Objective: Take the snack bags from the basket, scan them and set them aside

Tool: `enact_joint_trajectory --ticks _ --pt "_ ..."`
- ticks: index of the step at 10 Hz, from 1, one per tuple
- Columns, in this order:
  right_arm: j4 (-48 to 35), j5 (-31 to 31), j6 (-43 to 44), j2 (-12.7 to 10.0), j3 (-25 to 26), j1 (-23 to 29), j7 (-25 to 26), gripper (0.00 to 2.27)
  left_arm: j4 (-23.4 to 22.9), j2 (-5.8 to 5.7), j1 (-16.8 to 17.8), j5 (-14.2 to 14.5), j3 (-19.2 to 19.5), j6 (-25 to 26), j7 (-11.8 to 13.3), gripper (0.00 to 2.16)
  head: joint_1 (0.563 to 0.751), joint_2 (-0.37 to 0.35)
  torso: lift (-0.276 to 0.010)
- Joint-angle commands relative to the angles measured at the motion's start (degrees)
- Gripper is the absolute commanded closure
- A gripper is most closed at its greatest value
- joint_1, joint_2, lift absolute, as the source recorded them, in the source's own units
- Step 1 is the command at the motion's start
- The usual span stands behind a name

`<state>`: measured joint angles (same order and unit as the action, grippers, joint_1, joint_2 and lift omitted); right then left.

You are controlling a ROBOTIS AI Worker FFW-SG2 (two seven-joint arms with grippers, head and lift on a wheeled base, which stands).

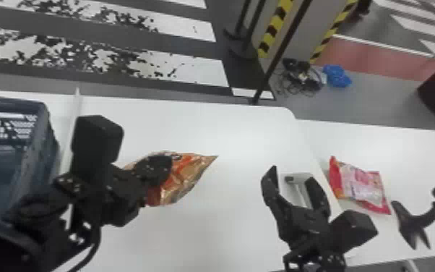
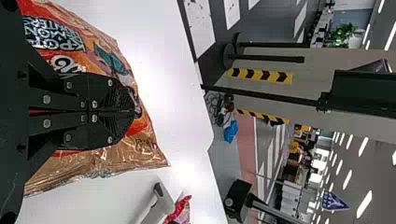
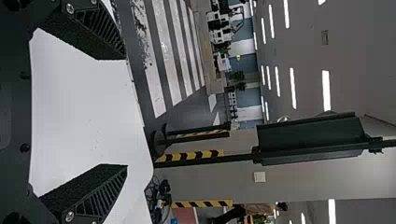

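Observation:
In the head view my left gripper [image 1: 159, 170] is over the orange snack bag [image 1: 188, 173], right of the blue basket [image 1: 52, 144]. The left wrist view has the left gripper [image 2: 135, 112] with its fingers together on the orange bag [image 2: 112, 158], pinching it. My right gripper [image 1: 294, 177] stands open in the head view, between the orange bag and a red and pink snack bag [image 1: 363, 184] lying on the table. Nothing is between the fingers of the right gripper [image 3: 123, 112] in the right wrist view. A light-coloured scanner [image 1: 301, 188] lies partly behind it.
A black stand [image 1: 415, 220] is at the right on the white table [image 1: 227, 231], beside the red bag. A thin upright panel [image 1: 72, 134] borders the basket's right side. Posts and cables [image 1: 300, 77] are on the floor beyond the table.

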<state>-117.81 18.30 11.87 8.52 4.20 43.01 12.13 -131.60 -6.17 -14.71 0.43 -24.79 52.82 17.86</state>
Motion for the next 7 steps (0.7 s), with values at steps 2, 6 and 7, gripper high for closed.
enact_joint_trajectory --ticks 2,6,7 --pt "-0.93 0.51 -0.59 0.0 0.81 0.06 0.0 0.1 10.84 3.45 3.37 -6.85 -8.53 -11.03 -2.65 2.14 0.695 -0.35 -0.075" --pt "-0.93 1.83 -0.94 0.35 1.77 -1.0 0.0 0.1 18.05 3.89 4.34 -10.27 -14.5 -16.12 -2.56 2.14 0.695 -0.35 -0.075" --pt "-0.84 2.18 -1.11 0.44 2.12 -1.52 0.0 0.1 19.63 3.54 4.16 -10.27 -15.47 -17.35 -2.48 2.14 0.695 -0.35 -0.075"
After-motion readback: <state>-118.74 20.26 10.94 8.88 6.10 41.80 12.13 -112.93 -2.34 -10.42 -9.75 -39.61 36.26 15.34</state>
